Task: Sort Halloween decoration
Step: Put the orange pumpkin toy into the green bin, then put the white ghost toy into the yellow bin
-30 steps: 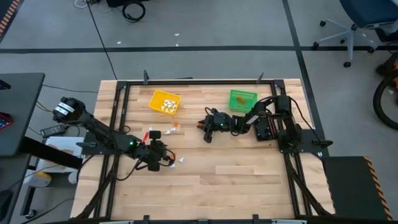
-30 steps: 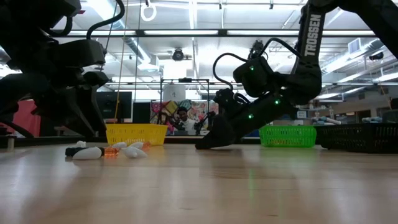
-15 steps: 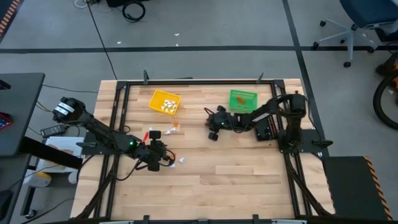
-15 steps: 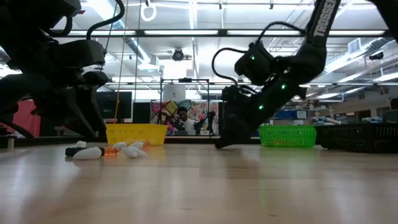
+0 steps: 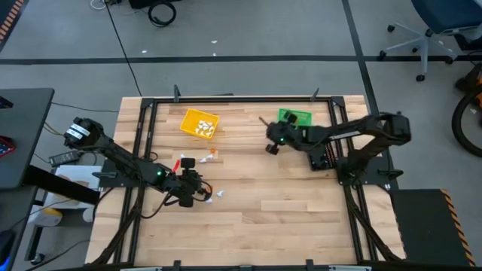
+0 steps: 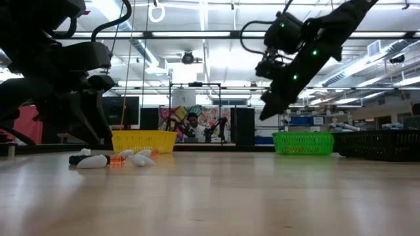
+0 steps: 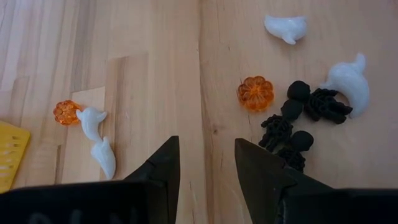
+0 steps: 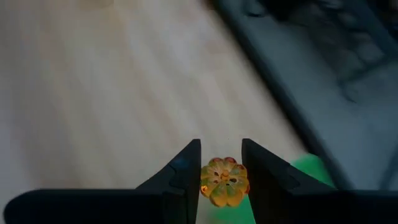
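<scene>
The orange pumpkin trinket (image 8: 224, 181) sits pinched between the two fingers of the right gripper (image 8: 221, 177), which is raised well above the table. In the high view the right gripper (image 5: 273, 143) hangs just beside the near-left edge of the green bin (image 5: 295, 118). In the right wrist view a patch of green shows just past the fingertips. The governing relation: the green bin lies ahead of the held pumpkin, toward the back right of the table. The right arm is the nearer arm to it. The trinket is round, so no long axis needs aligning. As a judgement, the gripper must travel a short way over the bin before release.

The remaining Halloween decoration (image 7: 292, 118) lies on the table (image 5: 301, 211) near the left gripper (image 7: 205, 163). White ghost pieces, one orange pumpkin and a cluster of black skeleton pieces lie on one side, ahead of the fingers. Another orange pumpkin and two white ghosts lie on the other side. The left gripper fingers are spread, with nothing between them, low over the wood.

Containers:
- The yellow bin (image 5: 199, 123) holds several white pieces.
- The green bin holds something orange, too small to identify.
- The black bin (image 5: 322, 154) lies under the right arm; its contents cannot be made out.
</scene>
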Robot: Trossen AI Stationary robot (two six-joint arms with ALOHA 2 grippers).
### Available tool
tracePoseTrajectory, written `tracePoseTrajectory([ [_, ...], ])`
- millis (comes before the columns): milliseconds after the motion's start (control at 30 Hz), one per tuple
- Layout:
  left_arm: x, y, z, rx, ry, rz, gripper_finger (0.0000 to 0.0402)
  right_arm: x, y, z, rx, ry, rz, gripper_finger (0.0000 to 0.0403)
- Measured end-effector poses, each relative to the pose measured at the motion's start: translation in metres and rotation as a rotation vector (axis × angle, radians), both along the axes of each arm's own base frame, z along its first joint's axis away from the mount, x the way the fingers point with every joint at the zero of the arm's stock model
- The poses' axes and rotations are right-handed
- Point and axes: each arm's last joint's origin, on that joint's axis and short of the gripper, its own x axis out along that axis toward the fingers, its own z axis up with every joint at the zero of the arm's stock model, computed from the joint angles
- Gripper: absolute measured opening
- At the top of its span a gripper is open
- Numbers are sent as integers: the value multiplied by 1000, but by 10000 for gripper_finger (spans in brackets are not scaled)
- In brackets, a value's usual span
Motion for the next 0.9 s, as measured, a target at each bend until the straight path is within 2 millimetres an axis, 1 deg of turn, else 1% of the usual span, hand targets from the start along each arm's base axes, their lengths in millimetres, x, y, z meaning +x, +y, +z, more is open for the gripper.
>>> tracePoseTrajectory([
  [67,0,0,0,0,0,0,128,-7,-6,8,-17,-15,-69,108],
  [167,0,0,0,0,0,0,128,-18,-18,9,6,9,-157,109],
  [300,0,0,0,0,1,1,128,-30,-34,2,62,34,-280,109],
  [433,0,0,0,-2,0,3,128,-37,-41,-8,110,-5,-312,109],
  [533,0,0,0,-2,1,3,128,-45,-46,-17,165,-31,-344,112],
  [700,0,0,0,-2,1,2,128,-55,-55,-25,266,-55,-365,138],
  [833,0,0,0,-2,0,2,128,-56,-59,-24,310,-81,-343,170],
  [900,0,0,0,-2,0,2,128,-57,-60,-20,307,-96,-338,182],
])
